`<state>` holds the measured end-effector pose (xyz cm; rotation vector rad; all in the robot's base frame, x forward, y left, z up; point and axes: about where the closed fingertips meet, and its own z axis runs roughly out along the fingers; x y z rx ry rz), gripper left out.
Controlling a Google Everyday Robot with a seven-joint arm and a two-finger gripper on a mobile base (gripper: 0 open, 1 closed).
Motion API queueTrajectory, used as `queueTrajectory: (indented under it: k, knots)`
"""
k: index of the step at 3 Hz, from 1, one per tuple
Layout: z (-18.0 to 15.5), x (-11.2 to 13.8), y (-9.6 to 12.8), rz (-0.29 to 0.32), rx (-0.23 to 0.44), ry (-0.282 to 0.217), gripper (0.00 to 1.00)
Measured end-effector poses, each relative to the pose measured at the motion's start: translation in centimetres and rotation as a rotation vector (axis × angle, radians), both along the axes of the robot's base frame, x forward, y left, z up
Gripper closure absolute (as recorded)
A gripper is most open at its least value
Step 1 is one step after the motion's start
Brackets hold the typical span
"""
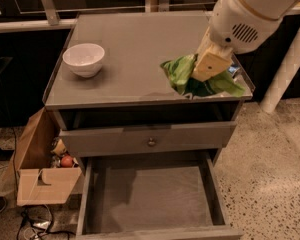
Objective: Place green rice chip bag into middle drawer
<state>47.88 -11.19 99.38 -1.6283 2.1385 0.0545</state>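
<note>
Speckled terrazzo floor [270,154] runs under a grey cabinet, and nearest us the wide, shallow grey middle drawer [150,199] is pulled right out, its flat floor bare. Open and waiting, that one.

Up at the front right corner of the grey cabinet top [135,39], the white-armed gripper [210,70] has its tan pad pressed into the crinkly light-green rice chip bag [182,74]. The foil is bunched up around that pad, so I read the jaws as pinched shut on the bag, which sits just inside the front edge.

Now, the dangers. The hold looks like a pinch on loose foil, and slick foil can slide out on the way down; if it goes early, the bag lands on the cabinet top or the floor. Between bag and target juts the grey drawer front with the small round metal knob [151,141]. It stands a little proud, so a straight drop could snag the hanging bag or clip the wrist. The bag needs carrying out past that front before it descends. A small blue-silver wrapper [233,70] peeks out just behind the bag and could get dragged off the right edge.

Further back, a round white ceramic bowl [84,59] sits near the left edge, well apart from the action. Beside the cabinet on the left, an open brown cardboard box [40,181] holds odds and ends, with dark cables [35,225] by it. A pale post [290,66] rises on the right, and dark panels close the room behind.
</note>
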Motion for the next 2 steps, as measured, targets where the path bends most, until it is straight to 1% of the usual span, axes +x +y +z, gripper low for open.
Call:
queueTrajectory:
  k: [1,2]
  knots:
    - [-3.4,-2.9,0.0,0.003,-0.023,0.084,1.0]
    - [-6.0,-6.1,0.3,0.01,-0.019,0.169,1.0]
